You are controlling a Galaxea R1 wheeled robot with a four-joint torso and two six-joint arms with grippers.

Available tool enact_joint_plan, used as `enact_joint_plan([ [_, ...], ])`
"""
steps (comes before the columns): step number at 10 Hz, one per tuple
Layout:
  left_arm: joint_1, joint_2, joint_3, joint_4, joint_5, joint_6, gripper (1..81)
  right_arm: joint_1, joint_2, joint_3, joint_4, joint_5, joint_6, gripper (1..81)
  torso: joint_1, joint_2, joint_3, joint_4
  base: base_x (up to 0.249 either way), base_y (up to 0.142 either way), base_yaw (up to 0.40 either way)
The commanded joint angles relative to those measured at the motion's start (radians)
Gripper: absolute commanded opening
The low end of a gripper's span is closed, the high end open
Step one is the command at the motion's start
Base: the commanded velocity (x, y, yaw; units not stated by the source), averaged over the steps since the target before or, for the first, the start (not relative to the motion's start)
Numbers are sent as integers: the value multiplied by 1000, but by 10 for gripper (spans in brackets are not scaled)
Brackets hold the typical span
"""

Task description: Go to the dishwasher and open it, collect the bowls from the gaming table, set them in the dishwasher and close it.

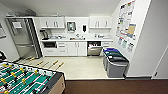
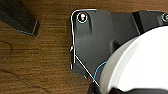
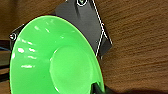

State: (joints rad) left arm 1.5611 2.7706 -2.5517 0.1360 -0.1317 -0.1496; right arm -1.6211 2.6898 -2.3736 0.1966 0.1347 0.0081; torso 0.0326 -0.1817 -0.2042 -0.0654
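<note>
The dishwasher (image 1: 94, 49) stands under the far kitchen counter, right of the white cabinet doors. Its dark inside shows above its steel front, so it looks open. In the right wrist view a bright green bowl (image 3: 55, 57) hangs close to the camera above brown wood floor, with my right gripper (image 3: 98, 88) shut on its rim. The left wrist view holds a pale, white-looking round bowl (image 2: 140, 62) above the same floor, and my left gripper (image 2: 100, 88) is at its edge. The gaming table is in view.
The green football table (image 1: 27, 80) with its rods fills the near left corner. Two grey bins (image 1: 115, 62) with blue and dark lids stand against the right wall near the dishwasher. A steel fridge (image 1: 23, 37) stands at the far left. Pale floor lies between me and the counter.
</note>
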Motion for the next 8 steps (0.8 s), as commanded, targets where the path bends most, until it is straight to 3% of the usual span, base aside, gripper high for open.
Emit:
enact_joint_plan([
  [1, -35, -18, 1, 11, 44, 7, 10, 29, -31, -1, -8, -56, -2, 10, 0, 0, 0, 0, 195, -84, 0],
  [8, -35, -18, 1, 11, 44, 7, 10, 29, -29, -2, -8, -55, -2, 10, 0, 0, 0, 0, 194, -86, 0],
])
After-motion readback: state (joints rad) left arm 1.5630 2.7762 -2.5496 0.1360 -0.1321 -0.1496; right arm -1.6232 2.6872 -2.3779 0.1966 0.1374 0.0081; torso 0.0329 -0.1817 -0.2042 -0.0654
